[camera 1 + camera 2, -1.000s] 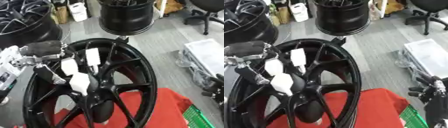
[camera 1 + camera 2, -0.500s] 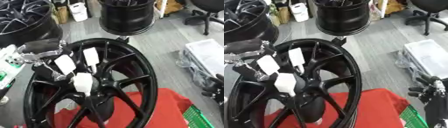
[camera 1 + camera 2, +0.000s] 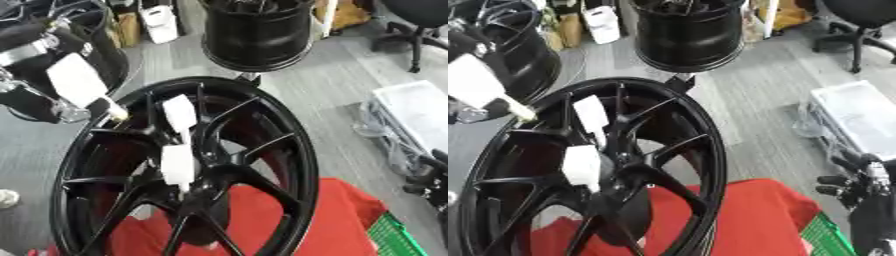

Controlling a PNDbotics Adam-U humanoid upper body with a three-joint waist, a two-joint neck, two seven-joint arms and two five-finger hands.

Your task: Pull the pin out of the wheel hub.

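Fingers of the left hand (image 3: 66,82) are at the wheel's rim, holding a white pin. The pin has a pale tip. The wheel stands tilted on red cloth (image 3: 341,220). Right of the wheel, the right hand (image 3: 855,187) curls empty.

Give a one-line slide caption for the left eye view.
Left hand at the rim of the black wheel standing on red cloth.

red cloth (image 3: 332,220), office chair (image 3: 859,25), green crate (image 3: 398,240)
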